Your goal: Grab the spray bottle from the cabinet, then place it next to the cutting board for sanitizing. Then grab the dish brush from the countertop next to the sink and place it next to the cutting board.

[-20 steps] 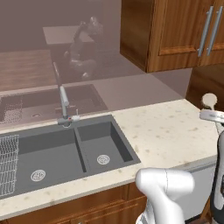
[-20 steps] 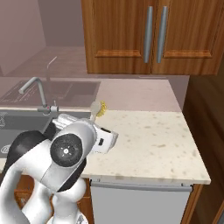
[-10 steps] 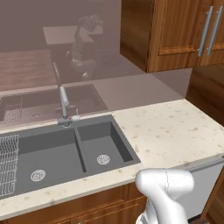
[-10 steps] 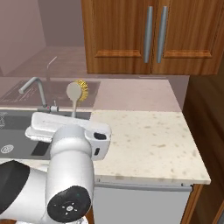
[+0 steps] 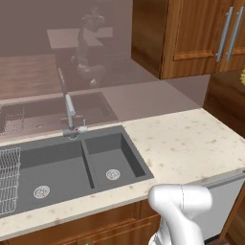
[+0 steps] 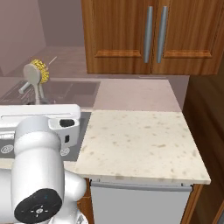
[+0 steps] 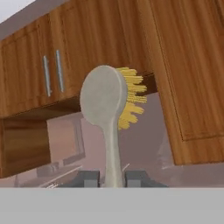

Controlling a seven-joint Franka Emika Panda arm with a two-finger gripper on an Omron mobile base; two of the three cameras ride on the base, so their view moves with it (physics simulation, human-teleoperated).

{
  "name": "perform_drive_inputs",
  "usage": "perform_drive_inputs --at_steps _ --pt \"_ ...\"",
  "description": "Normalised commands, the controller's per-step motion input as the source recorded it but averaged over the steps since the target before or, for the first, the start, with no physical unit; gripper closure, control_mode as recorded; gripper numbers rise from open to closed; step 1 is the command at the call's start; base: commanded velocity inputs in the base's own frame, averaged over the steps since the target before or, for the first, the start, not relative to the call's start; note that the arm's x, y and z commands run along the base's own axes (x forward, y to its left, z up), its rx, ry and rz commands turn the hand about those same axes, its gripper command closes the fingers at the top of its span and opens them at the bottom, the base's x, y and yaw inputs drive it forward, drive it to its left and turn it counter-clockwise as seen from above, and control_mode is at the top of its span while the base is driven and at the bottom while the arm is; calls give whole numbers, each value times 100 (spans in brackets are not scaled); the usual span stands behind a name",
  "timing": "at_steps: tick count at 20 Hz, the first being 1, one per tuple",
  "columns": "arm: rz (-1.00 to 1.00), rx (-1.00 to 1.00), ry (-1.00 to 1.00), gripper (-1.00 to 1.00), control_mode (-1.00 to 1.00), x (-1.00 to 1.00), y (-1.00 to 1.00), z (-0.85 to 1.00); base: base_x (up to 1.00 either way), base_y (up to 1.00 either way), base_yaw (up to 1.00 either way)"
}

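Clamping the dish brush [image 7: 111,113] by its handle, fingers [image 7: 89,179] hold it upright, yellow bristles facing the cabinet [image 7: 144,48]; handle's lower end hidden. In right base view brush head rises above the sink [image 5: 72,162]; arm hides fingers.

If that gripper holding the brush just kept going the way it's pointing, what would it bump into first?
Probably the wooden cabinet: the gripper points up along the dish brush toward its doors, and the brush head would likely touch first. Depth is unclear.
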Motion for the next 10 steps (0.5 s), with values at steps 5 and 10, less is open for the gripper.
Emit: perform_drive_inputs --at_steps 5,10 --pt "0 0 -20 100 -100 -8 21 0 0 0 0" --pt "3 1 -17 100 -100 -34 24 -18 0 0 0"
